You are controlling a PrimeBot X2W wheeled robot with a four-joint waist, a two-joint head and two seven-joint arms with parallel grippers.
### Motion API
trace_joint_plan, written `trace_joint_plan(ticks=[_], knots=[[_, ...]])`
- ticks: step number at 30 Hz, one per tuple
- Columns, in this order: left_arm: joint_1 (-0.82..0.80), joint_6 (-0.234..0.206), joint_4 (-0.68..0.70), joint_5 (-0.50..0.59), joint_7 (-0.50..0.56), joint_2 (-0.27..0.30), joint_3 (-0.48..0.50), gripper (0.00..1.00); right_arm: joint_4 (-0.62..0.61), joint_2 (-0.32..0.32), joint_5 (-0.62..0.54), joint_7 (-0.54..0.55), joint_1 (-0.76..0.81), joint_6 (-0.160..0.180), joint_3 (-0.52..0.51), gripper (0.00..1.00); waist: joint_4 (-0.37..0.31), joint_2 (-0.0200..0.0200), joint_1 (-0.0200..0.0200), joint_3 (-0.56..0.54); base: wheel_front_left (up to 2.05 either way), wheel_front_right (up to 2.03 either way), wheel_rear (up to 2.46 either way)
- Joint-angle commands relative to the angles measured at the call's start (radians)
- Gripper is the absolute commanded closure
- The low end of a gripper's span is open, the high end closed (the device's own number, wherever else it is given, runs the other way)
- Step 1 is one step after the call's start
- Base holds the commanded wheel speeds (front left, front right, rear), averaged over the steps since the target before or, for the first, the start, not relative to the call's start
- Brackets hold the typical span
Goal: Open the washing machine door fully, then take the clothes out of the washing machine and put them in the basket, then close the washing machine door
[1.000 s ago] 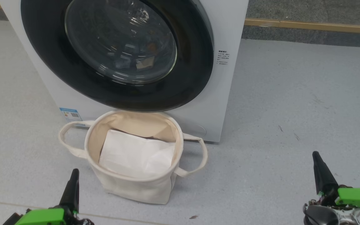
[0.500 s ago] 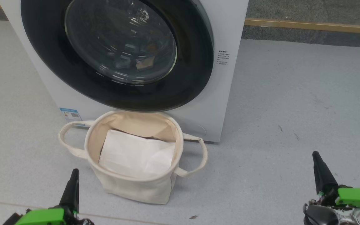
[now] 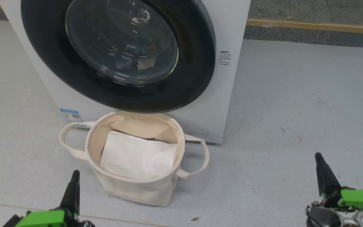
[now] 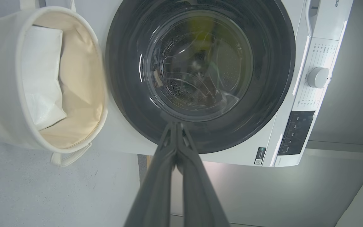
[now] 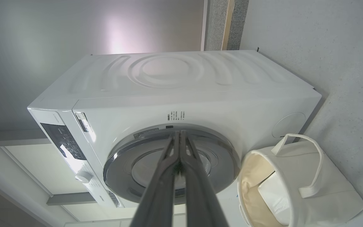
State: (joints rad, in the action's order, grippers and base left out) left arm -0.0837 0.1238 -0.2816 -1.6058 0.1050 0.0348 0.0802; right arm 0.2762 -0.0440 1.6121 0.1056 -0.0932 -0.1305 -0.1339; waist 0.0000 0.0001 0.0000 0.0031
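The washing machine [image 3: 232, 94] stands on the grey floor [image 3: 295, 110]. The washing machine door [image 3: 197, 78] is shut, its glossy black rim seated against the white front panel. Through the glass bowl, the clothes [image 3: 146, 63] lie low inside the drum; a beige patch and some bluish fabric are visible, blurred by reflections. A printed label [image 3: 224, 58] sits on the front panel to the right of the door, and a blue sticker [image 3: 71, 115] at the panel's lower left corner.

The basket [image 3: 137, 192] stands upright on the floor just in front of the machine, directly below the door's lower rim. It contains a plain white sheet [image 3: 137, 156]. One loop handle projects to each side.

The left gripper [image 3: 74, 176] hangs near the basket's left side, apart from it, fingers pointing toward the machine. The left wrist view shows its two fingers [image 4: 156, 189] pressed together with nothing between them.

The right gripper [image 3: 319, 159] is well to the right of the basket, over bare floor. The right wrist view shows its fingers [image 5: 200, 189] likewise clenched on nothing, aimed at the door rim. Neither gripper touches the machine, door or basket.
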Motion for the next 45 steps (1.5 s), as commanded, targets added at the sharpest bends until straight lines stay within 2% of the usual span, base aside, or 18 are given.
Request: trace_joint_plan(ticks=[1,22,23,24,25,33,37,45], knots=[[-0.024,0.007,0.037,-0.003,0.008,0.015,0.033,1.00,-0.031,-0.006,-0.003,0.007,-0.015,0.000,0.021,1.00,0.000,-0.0001,0.0000,0.000,0.00,0.00,0.00],[-0.024,0.007,0.037,-0.003,0.008,0.015,0.033,1.00,-0.031,-0.006,-0.003,0.007,-0.015,0.000,0.021,1.00,0.000,-0.0001,0.0000,0.000,0.00,0.00,0.00],[0.000,0.000,-0.001,0.000,0.000,0.000,0.000,0.00,0.001,0.000,0.000,0.000,0.000,0.000,0.000,0.00,0.000,-0.0001,0.0000,0.000,0.00,0.00,0.00],[0.000,-0.001,-0.011,0.000,-0.002,-0.001,0.000,1.00,0.010,0.001,0.000,-0.001,0.000,0.000,0.001,1.00,0.000,-0.0001,0.0000,0.000,0.00,0.00,0.00],[0.005,-0.001,-0.030,0.000,-0.001,-0.003,-0.002,0.00,0.032,0.003,0.000,-0.002,0.003,0.000,0.001,0.00,0.000,-0.0001,0.0000,0.000,0.00,0.00,0.00],[0.004,0.000,-0.040,0.001,-0.022,-0.003,-0.001,0.00,0.048,0.003,0.003,-0.023,-0.010,0.000,0.022,0.00,0.002,-0.0001,0.0022,-0.002,0.00,0.00,0.00],[0.001,0.000,-0.036,0.004,-0.034,-0.002,0.000,0.00,0.049,0.003,0.001,-0.034,-0.020,0.000,0.026,0.00,0.004,-0.0001,0.0002,0.001,0.00,0.00,0.00],[-0.014,0.001,-0.030,0.038,-0.058,-0.001,0.014,0.00,0.040,0.002,-0.015,-0.058,-0.038,0.000,0.023,0.00,0.013,-0.0001,0.0001,0.001,0.00,0.00,0.00]])
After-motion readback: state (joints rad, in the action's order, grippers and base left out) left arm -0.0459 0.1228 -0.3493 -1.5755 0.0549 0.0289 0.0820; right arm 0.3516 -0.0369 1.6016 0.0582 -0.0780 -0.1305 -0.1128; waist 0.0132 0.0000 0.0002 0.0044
